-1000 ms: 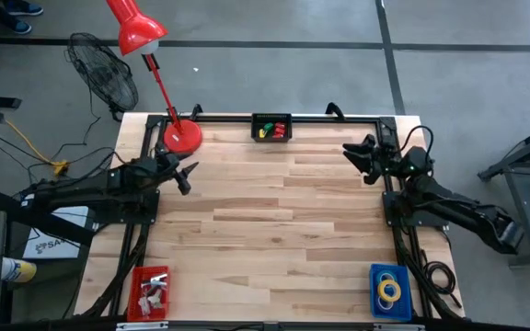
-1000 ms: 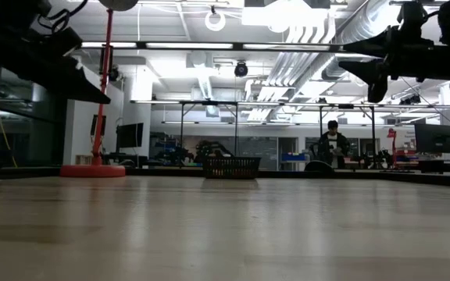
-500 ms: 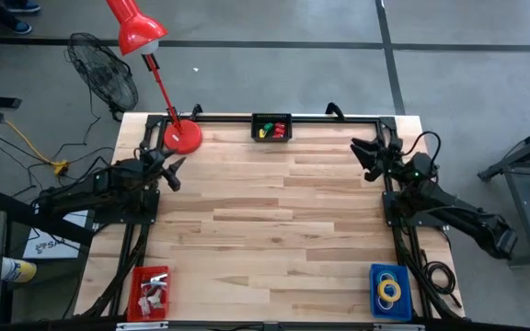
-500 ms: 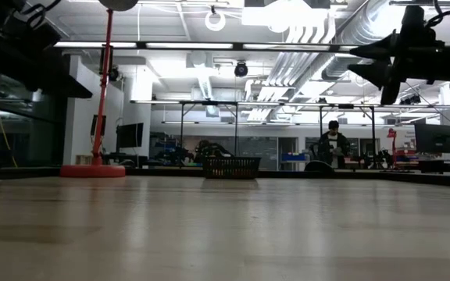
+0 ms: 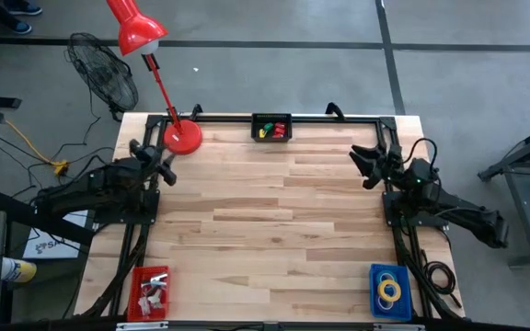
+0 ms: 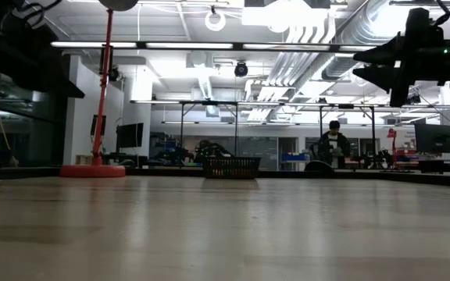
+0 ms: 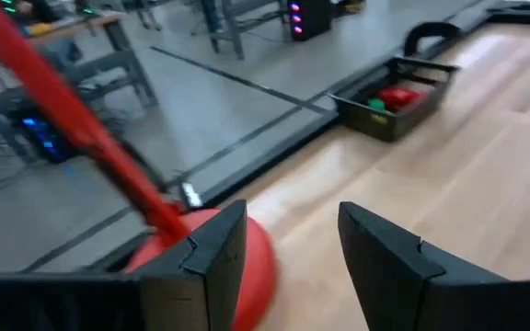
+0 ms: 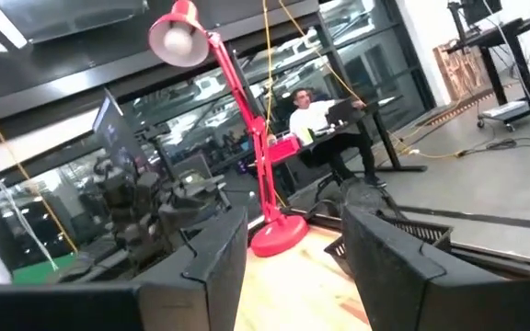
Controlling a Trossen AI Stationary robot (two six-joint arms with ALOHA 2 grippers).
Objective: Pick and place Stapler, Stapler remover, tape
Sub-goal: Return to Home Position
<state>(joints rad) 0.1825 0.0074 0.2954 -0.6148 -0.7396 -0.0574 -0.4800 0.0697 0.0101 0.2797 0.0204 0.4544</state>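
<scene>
Table (image 5: 265, 221) bears yellow ring-shaped tape (image 5: 390, 291) in blue basket (image 5: 372, 285); left gripper (image 7: 291, 219), right gripper (image 8: 294, 222) jaws apart

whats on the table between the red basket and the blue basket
Nothing. In the high view, the stretch of table between the red basket and the blue basket is bare wood.

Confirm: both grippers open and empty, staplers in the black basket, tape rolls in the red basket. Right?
Not quite. The high view shows the tape rolls in the blue basket; the red basket holds the staple removers. The rest stands: the left gripper and the right gripper are open and empty, and the staplers lie in the black basket.
</scene>
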